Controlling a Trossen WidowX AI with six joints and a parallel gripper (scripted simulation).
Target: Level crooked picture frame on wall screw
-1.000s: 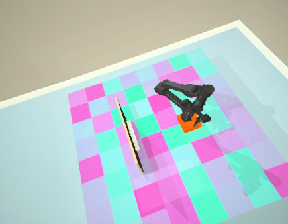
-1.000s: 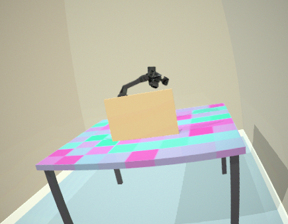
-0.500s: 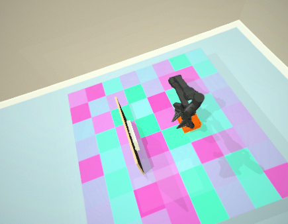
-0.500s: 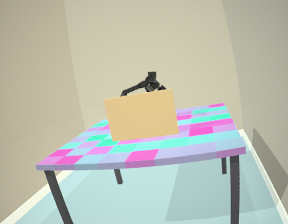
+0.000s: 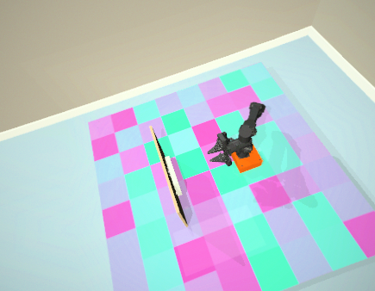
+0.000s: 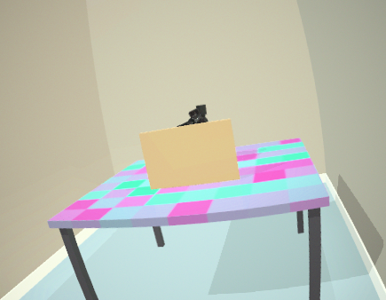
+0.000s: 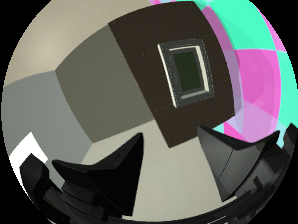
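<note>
The picture frame [image 5: 173, 176] [image 7: 205, 70], with a pale and grey border around a dark picture, hangs on the dark face of the upright panel [image 6: 188, 155] [image 7: 137, 45]. In the wrist view its sides do not run quite parallel to the panel's edges; the lens bends lines, so the exact tilt is hard to judge. The screw and the notched strip are hidden. My gripper [image 5: 209, 156] [image 7: 171, 133] is open and empty. It points toward the panel and stands well short of the frame. The panel mostly hides the arm in the exterior view.
The arm stands on an orange base [image 5: 251, 164] on the patchwork table [image 5: 118, 219] [image 6: 188, 209]. The thin panel rises from the table in front of the arm, its plain tan back facing the exterior camera. Room walls stand beyond the table.
</note>
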